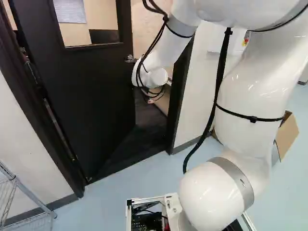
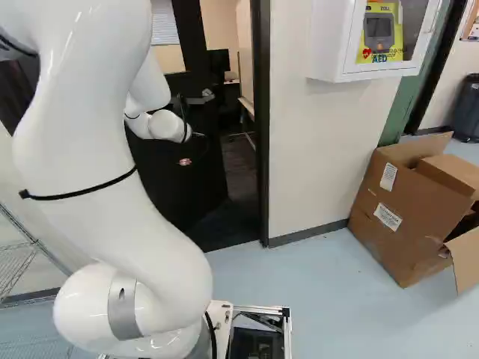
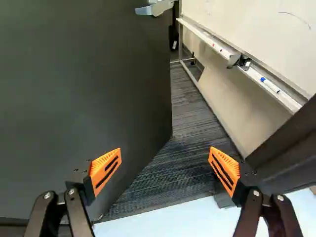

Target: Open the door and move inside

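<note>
The dark door (image 1: 91, 96) with its window stands partly open into the room beyond, a gap between its free edge and the frame (image 1: 180, 91). Its lever handle (image 1: 130, 58) shows beside the arm's wrist; in the wrist view the handle (image 3: 155, 8) lies well ahead of the gripper. My gripper (image 1: 155, 97), mostly hidden behind the wrist in the left base view, is at the doorway. In the wrist view the gripper (image 3: 165, 170) is open with nothing gripped, one orange-padded finger before the door face (image 3: 84, 89), the other near the frame (image 3: 291, 143).
Dark flooring (image 3: 182, 148) lies inside, beside a whiteboard with a marker tray (image 3: 266, 83). Right of the doorway are a wall, a white AED cabinet (image 2: 367, 37) and an opened cardboard box (image 2: 408, 213). A wire rack (image 1: 24, 202) stands left of the doorway.
</note>
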